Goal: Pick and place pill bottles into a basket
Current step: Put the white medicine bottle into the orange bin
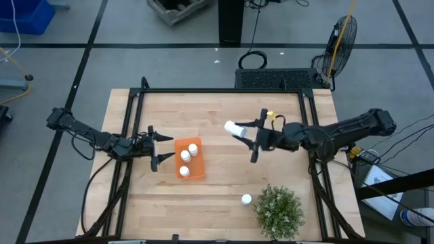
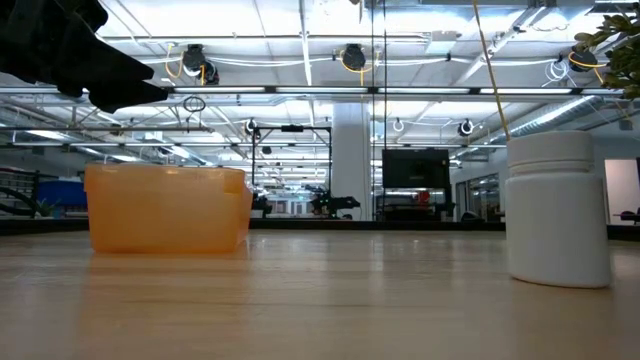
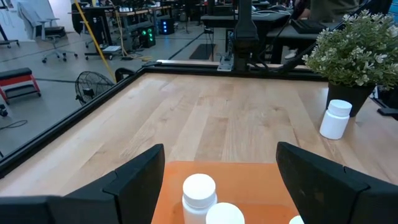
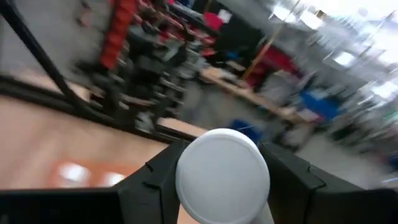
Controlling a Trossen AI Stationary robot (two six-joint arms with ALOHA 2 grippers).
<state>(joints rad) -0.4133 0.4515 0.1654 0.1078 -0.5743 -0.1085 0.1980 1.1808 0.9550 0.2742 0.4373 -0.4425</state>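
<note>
Pale wooden table (image 1: 217,112), smooth planks with visible grain and a soft satin sheen, edged by a matt black metal frame (image 1: 220,90). On the table, orange basket (image 1: 190,159) of slightly translucent, glossy plastic. Inside the basket, white pill bottles (image 1: 189,153) of smooth matt plastic. Right of the basket, above the table, another white plastic pill bottle (image 4: 222,174) between matt black fingers (image 4: 152,177), probably hard plastic. In front of it, near the table's edge, bushy plant (image 1: 279,211) with rough green foliage.

Orange basket (image 2: 167,208) left, upright pill bottle (image 2: 558,208) near right.
</note>
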